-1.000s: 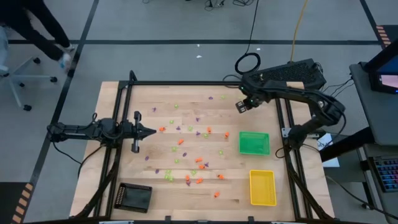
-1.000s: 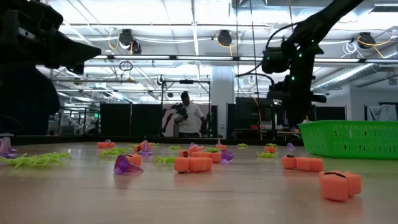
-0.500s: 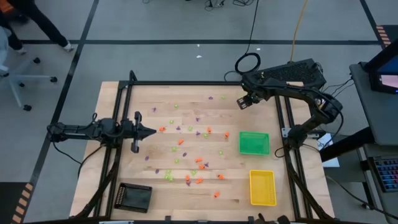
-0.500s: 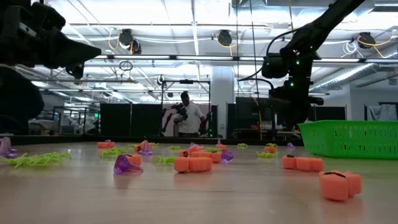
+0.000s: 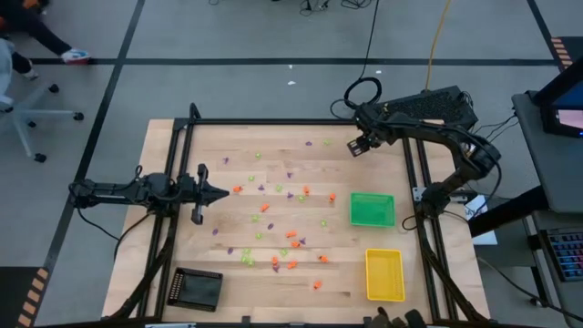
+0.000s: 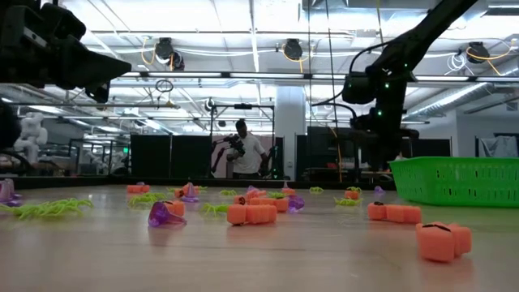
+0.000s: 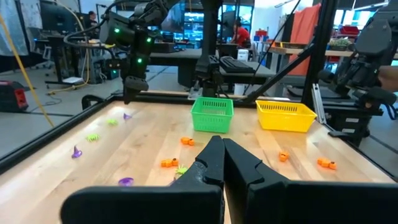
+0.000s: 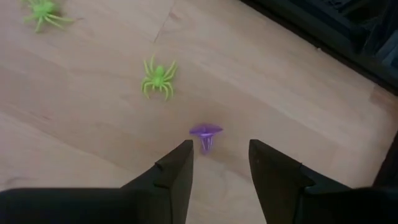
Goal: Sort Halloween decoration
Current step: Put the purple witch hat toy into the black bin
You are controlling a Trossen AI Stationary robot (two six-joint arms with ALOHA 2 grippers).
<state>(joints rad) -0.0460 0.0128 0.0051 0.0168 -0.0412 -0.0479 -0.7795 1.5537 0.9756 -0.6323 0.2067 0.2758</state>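
The Halloween decoration, tiny orange, purple and lime green trinkets [image 5: 264,208], lies scattered over the middle of the wooden table. My right gripper [image 8: 219,144] hangs open over the far right part of the table [image 5: 357,147], pointing steeply down. A purple witch hat [image 8: 205,135] lies on the wood just beyond the gap between its fingers, untouched. Two green spiders [image 8: 158,78] lie farther off. My left gripper [image 7: 222,140] is shut with nothing in it and waits level at the table's left side [image 5: 221,192].
A green tray [image 5: 373,209] stands at the right, a yellow tray [image 5: 384,273] nearer the front right, and a black tray [image 5: 199,289] at the front left. A black frame rail [image 5: 273,122] runs along the far edge, close behind my right gripper. A person stands in the room behind.
My right gripper has drifted a little toward the table's far edge, staying above the wood.
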